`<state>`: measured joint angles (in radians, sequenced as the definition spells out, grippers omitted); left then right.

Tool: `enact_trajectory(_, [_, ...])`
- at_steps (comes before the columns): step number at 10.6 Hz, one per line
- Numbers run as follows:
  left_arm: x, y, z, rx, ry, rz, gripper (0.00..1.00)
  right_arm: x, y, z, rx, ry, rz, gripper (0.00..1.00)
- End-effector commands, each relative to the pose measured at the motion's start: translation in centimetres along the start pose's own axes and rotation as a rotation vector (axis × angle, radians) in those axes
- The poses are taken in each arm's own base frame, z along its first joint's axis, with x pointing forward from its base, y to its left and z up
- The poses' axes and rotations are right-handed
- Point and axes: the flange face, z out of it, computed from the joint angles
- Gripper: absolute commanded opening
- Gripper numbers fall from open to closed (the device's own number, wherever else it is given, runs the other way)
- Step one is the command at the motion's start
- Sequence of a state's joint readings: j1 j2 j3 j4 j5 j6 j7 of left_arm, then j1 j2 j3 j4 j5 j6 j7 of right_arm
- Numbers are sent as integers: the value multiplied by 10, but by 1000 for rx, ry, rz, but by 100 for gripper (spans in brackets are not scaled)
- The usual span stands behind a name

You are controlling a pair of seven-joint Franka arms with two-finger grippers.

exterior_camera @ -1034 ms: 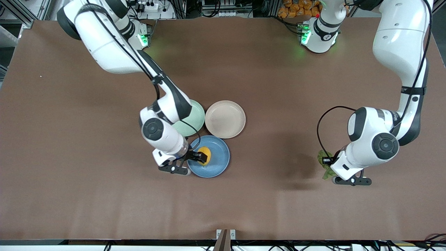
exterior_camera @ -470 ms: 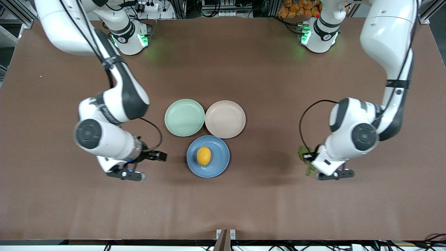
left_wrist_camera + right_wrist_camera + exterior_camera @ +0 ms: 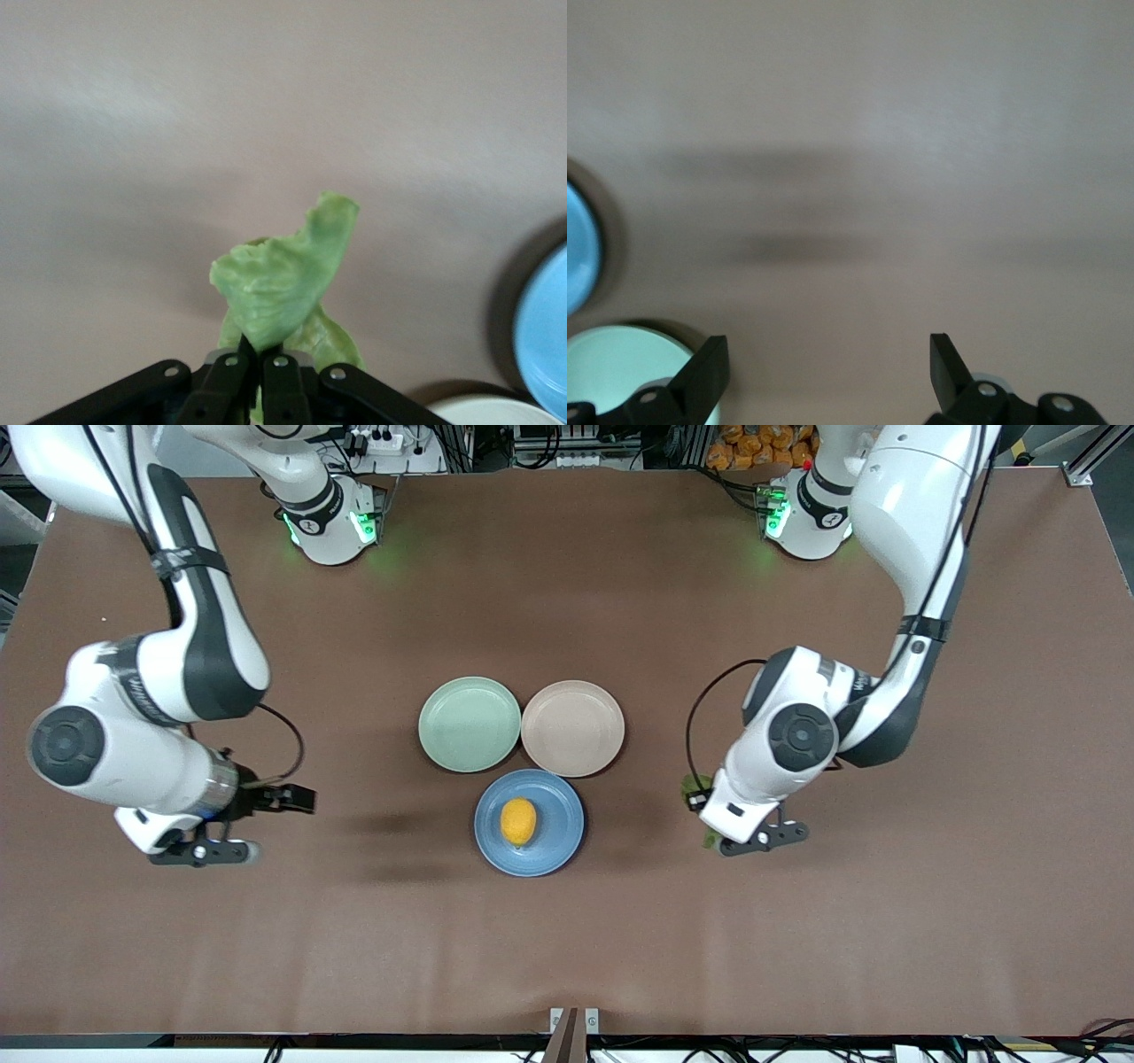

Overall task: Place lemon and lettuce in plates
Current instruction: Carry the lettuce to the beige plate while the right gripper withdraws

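Observation:
The yellow lemon (image 3: 518, 821) lies in the blue plate (image 3: 560, 825), which is nearest the front camera. The beige plate (image 3: 572, 728) and the mint-green plate (image 3: 469, 724) hold nothing. My left gripper (image 3: 702, 808) is shut on the green lettuce (image 3: 689, 785) and holds it over bare table, between the plates and the left arm's end. In the left wrist view the jaws (image 3: 257, 359) pinch the leaf (image 3: 283, 279) at its base. My right gripper (image 3: 297, 799) is open and empty over bare table toward the right arm's end, its fingers (image 3: 709, 372) spread wide.
The three plates touch in a cluster at the table's middle. The blue plate's edge (image 3: 549, 336) shows in the left wrist view, and the blue plate (image 3: 578, 248) and mint plate (image 3: 620, 363) show in the right wrist view. Brown table (image 3: 567, 939) lies all round.
My right gripper swung away from the lemon in the blue plate toward the right arm's end. My left gripper carried the lettuce closer to the plates.

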<state>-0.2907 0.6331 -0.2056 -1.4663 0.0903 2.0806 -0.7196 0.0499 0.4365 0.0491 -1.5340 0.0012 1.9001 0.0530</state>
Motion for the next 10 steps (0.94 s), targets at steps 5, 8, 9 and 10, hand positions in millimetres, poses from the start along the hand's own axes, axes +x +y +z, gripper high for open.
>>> enact_trajectory(5, [-83, 92, 13, -27, -63, -12, 0, -62, 91, -55, -18, -55, 19, 100])
enact_trajectory(8, [-133, 131, 53, -3, -113, 28, 0, -86, 97, -103, -41, -42, 72, 100])
enact_trajectory(9, [-149, 144, 57, -8, -109, 45, 0, -93, 96, -120, -86, -41, 119, 100])
enact_trajectory(10, [-157, 150, 70, -5, -112, 43, 0, -98, 94, -137, -113, -35, 170, 100])
